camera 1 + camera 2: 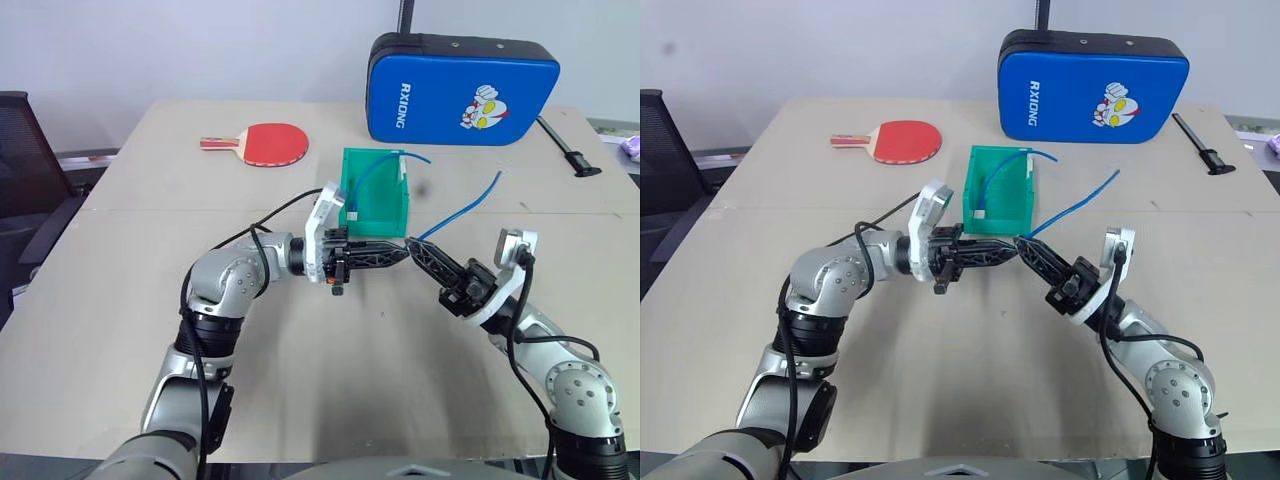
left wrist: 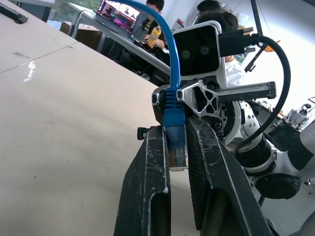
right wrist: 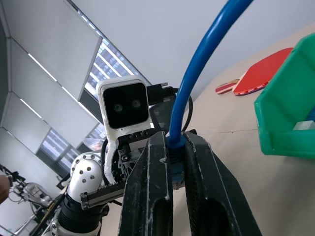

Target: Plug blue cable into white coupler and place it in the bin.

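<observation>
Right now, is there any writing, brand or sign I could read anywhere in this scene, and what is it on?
"RXIONG": white letters running sideways on the blue padded case at the far end of the table.
A cartoon figure is printed on that case; it carries no readable words.
The laptop screen in the left wrist view shows content too small to read.

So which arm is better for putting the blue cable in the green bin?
Probably the right. Both grippers are shut on the blue cable, but the left gripper is about to let go; the right gripper keeps its hold.
</observation>
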`<state>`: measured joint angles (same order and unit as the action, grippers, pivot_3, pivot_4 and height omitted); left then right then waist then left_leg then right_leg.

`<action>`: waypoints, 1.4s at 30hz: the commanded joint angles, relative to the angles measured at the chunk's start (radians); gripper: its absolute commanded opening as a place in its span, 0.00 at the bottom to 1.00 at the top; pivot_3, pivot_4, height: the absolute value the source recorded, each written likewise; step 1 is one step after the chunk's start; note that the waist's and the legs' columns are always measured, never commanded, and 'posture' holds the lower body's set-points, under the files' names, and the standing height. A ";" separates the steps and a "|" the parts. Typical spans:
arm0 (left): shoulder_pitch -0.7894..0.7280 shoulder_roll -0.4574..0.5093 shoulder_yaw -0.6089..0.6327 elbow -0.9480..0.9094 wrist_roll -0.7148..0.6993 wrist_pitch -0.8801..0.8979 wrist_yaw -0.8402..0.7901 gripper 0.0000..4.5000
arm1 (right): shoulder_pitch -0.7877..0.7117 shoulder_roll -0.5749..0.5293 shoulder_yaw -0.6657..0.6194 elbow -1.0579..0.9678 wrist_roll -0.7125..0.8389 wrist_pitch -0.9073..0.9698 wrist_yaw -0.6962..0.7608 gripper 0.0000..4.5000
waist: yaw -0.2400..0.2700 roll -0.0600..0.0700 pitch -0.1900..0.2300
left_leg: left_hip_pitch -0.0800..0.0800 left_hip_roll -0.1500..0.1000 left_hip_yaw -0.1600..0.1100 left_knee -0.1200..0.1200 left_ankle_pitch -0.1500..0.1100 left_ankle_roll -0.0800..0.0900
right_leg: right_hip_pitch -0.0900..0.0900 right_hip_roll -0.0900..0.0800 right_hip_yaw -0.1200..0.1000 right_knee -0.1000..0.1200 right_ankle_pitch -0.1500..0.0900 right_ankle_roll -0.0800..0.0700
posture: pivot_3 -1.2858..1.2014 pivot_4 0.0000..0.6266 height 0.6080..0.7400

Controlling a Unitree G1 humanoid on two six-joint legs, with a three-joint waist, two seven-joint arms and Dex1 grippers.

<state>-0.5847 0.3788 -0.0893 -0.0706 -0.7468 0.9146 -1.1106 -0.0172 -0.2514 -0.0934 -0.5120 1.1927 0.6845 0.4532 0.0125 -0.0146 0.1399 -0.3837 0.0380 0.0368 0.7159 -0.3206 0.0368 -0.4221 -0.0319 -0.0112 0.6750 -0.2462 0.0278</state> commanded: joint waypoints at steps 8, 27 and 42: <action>0.006 0.009 -0.012 -0.029 -0.016 -0.007 -0.009 0.10 | -0.023 -0.021 0.011 -0.040 0.059 0.006 0.045 0.00 | 0.000 0.000 0.000 | 0.000 0.000 0.000 0.000 0.000 0.000 | 0.000 0.000 0.000 -0.001 0.000 0.000 | 0.52 0.24 0.56; 0.510 0.011 0.133 -0.699 0.109 -0.175 0.560 0.41 | -0.125 -0.062 -0.028 0.090 -0.190 -0.169 0.128 0.00 | 0.001 0.001 0.001 | -0.001 0.000 -0.001 -0.001 0.000 0.000 | 0.000 -0.003 0.002 -0.003 0.000 0.000 | 0.52 0.24 0.56; 0.910 -0.171 0.068 -0.445 0.887 -0.801 1.108 0.41 | -0.171 -0.081 0.088 0.094 -0.332 -0.190 0.245 0.00 | 0.006 0.000 0.002 | -0.002 -0.001 0.001 -0.004 -0.001 0.001 | 0.000 -0.010 0.000 -0.007 -0.001 -0.003 | 0.52 0.24 0.56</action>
<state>0.3457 0.2224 -0.0061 -0.5400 0.1185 0.1384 -0.0267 -0.1755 -0.3214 -0.0087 -0.3749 0.8672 0.4999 0.6783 0.0186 -0.0141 0.1416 -0.3853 0.0373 0.0377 0.7120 -0.3211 0.0376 -0.4222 -0.0419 -0.0120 0.6680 -0.2475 0.0254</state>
